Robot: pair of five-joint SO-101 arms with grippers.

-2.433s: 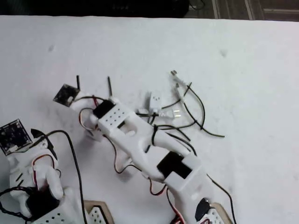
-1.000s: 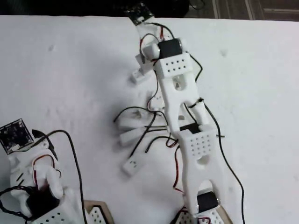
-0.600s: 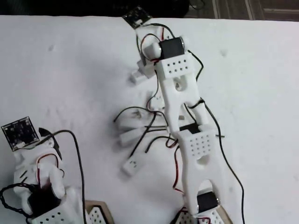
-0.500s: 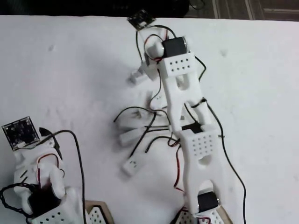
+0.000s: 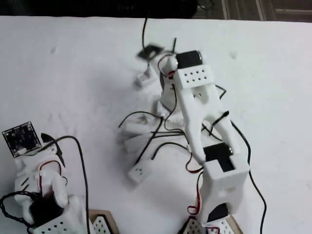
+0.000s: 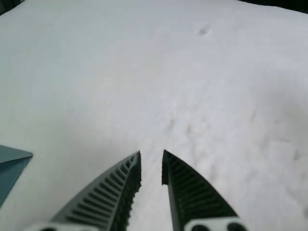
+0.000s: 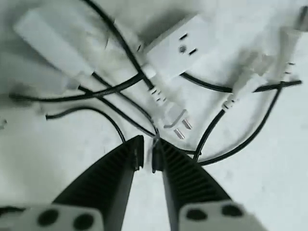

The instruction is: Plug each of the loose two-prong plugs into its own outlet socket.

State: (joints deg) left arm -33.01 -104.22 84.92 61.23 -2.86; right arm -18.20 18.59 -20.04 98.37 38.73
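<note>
Got right gripper (image 7: 147,155) barely cracked over plug (image 7: 174,122), black cords (image 7: 208,87) crossing outlet socket (image 7: 180,45); left gripper (image 6: 150,167) narrow too, empty, over table (image 6: 144,72).

The left gripper (image 6: 151,154) hangs over a white table (image 6: 86,72), holding nothing. Its two dark fingers (image 6: 118,190) have ribbed inner faces, and a narrow gap runs between them down to the tips, with the white surface showing through it. The tabletop looks faintly dimpled and uneven. Farther out beyond the fingertips, a small dark mark (image 6: 204,30) sits on it. A flat blue-grey wedge (image 6: 9,163) lies close in beside one finger, apart from it. At the table's far edge runs a dark strip (image 6: 284,4).
</note>
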